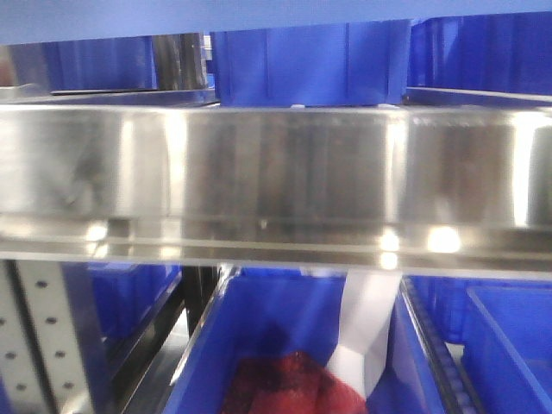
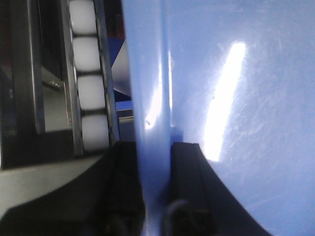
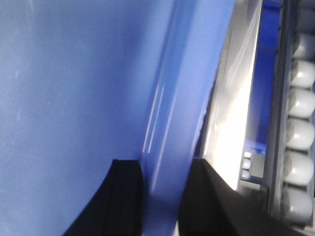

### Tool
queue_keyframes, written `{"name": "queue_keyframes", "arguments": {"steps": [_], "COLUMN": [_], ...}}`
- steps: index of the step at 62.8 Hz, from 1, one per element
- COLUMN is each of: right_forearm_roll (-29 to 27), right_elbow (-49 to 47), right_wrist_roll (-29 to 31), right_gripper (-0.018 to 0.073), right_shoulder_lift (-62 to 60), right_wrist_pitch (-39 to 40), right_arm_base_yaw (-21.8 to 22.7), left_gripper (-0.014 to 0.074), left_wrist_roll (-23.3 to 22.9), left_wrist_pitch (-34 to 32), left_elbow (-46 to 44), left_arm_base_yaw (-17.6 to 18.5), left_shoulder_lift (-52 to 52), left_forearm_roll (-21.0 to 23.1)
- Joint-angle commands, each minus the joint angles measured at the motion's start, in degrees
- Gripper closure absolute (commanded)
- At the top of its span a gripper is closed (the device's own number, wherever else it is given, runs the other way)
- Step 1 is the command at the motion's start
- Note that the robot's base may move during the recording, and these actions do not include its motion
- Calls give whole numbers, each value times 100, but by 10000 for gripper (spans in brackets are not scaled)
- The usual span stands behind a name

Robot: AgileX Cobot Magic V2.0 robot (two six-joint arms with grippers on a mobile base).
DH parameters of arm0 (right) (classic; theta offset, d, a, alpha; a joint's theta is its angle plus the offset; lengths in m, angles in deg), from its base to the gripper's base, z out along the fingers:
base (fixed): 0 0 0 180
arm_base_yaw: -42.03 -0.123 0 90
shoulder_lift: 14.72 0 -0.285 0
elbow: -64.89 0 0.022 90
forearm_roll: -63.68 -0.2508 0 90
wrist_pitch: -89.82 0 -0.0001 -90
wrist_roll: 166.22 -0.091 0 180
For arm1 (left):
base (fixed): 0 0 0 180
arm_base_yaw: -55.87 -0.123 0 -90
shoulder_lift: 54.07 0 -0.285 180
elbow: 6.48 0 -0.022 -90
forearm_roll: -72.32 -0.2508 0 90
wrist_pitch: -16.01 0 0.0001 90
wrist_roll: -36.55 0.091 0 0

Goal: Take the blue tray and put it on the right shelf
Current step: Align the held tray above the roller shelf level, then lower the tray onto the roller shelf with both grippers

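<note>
front view: blurred throughout. only a pale strip of the blue tray (image 1: 259,17) visible, cut off by the top edge, above the broad front rail of the right shelf (image 1: 276,172). dark-blue bins (image 1: 310,65) behind the rail, another below holding a red bundle (image 1: 285,384), hard to make out.

left wrist view: left gripper (image 2: 155,152) clamped on the tray's rim, one black finger (image 2: 123,182) on each side. white rollers (image 2: 88,73) near the rim, across a narrow gap.

right wrist view: right gripper (image 3: 165,172) pinching the tray's rim the same way, tray floor filling the left. more white rollers (image 3: 300,123) at the far right edge, partly cut off.
</note>
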Motion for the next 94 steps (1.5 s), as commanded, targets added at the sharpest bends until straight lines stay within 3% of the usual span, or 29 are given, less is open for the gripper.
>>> {"name": "queue_keyframes", "arguments": {"steps": [1,94], "right_forearm_roll": [138,138], "right_elbow": [-169,-169], "right_wrist_roll": [152,152], "right_gripper": [503,503], "right_shoulder_lift": [-117,-117], "right_wrist_pitch": [401,442], "right_arm_base_yaw": [-2,-2], "left_gripper": [645,645], "left_wrist_roll": [149,149], "left_wrist_pitch": [579,543], "left_elbow": [-137,-137], "left_arm_base_yaw": [45,45], "left_shoulder_lift": [157,157], "left_forearm_roll": [90,90]}}
